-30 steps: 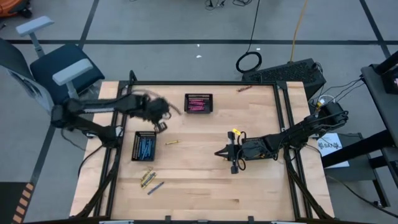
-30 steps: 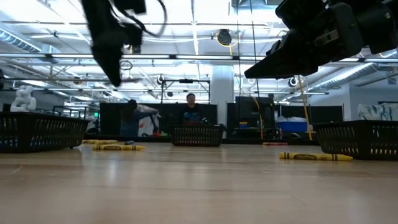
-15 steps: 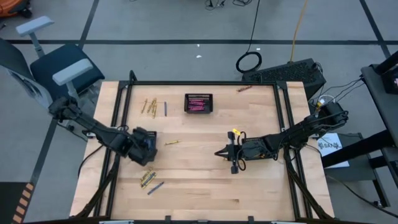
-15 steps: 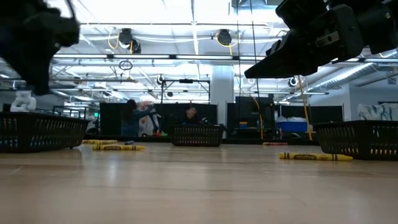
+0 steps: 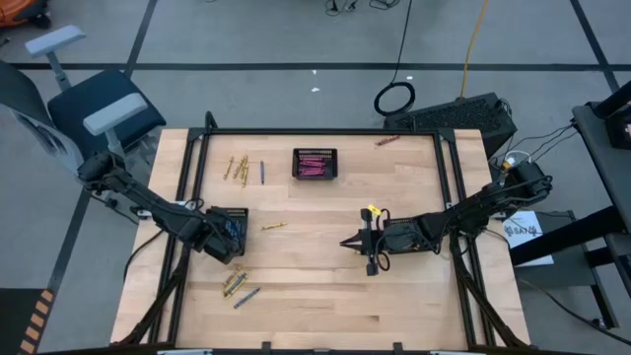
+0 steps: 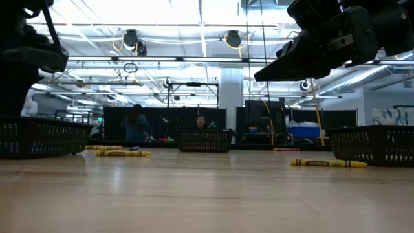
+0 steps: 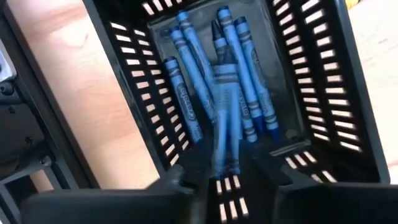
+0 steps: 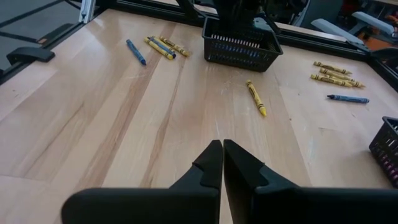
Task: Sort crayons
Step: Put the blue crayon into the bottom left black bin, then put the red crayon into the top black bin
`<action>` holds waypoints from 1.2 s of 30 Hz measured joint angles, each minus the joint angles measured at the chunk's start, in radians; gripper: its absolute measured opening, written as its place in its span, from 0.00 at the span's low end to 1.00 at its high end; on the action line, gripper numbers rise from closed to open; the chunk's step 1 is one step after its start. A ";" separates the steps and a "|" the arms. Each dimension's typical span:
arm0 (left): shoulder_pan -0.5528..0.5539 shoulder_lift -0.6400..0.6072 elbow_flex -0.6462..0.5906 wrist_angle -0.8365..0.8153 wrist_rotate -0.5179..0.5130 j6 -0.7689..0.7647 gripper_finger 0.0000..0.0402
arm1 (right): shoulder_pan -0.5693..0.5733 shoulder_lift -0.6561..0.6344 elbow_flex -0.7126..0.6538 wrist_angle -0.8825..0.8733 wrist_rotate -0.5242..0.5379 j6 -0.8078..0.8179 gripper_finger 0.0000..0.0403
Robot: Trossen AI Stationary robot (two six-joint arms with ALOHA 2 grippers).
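The left pincer, slightly parted, hangs over the basket with a blue crayon blurred between its fingers; whether gripped, unclear. The right pincer is closed and empty above the desk.

text: none legible | blue wax crayons in black mesh basket: dark oval label marks on paper wrappers, lettering blurred | yellow wax crayon on wooden bench: wrapper print too small to read
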 joint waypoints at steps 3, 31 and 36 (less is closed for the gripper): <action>0.000 0.000 0.000 -0.001 0.001 0.028 0.31 | 0.000 0.000 0.000 0.004 0.000 0.001 0.00; 0.113 0.211 0.161 0.734 -0.519 1.192 0.45 | 0.097 -0.279 0.000 -0.145 0.002 0.041 0.00; 0.168 0.272 0.161 0.668 -0.271 1.289 0.45 | 0.105 -0.273 0.000 -0.150 0.002 0.023 0.00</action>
